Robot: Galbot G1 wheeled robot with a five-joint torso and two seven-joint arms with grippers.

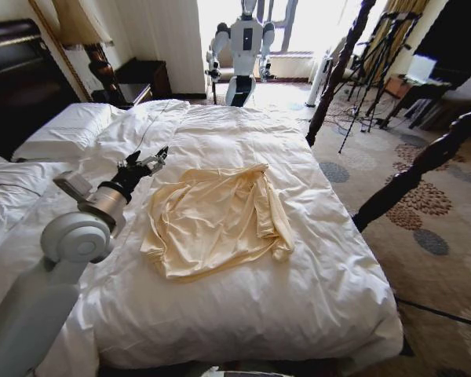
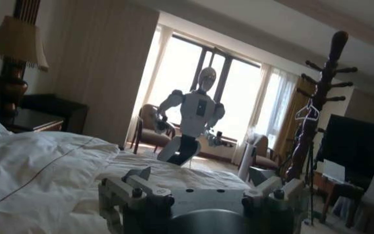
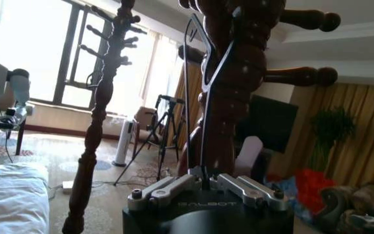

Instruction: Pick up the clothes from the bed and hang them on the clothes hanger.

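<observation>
Butter-yellow shirt lies at four o'clock from the nearer left gripper, jaws spread; right gripper pinches the hanger.

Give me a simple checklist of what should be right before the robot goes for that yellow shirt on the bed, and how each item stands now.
1. Shirt lying in the open on the bed, nothing on top of it: ok.
2. Left gripper open and holding nothing: ok.
3. Left gripper over the shirt: not ok, it hovers beside it, above the duvet.
4. Right gripper shut on the hanger: ok.
5. Hanger clear of the wooden coat stand behind it: cannot tell.
</observation>
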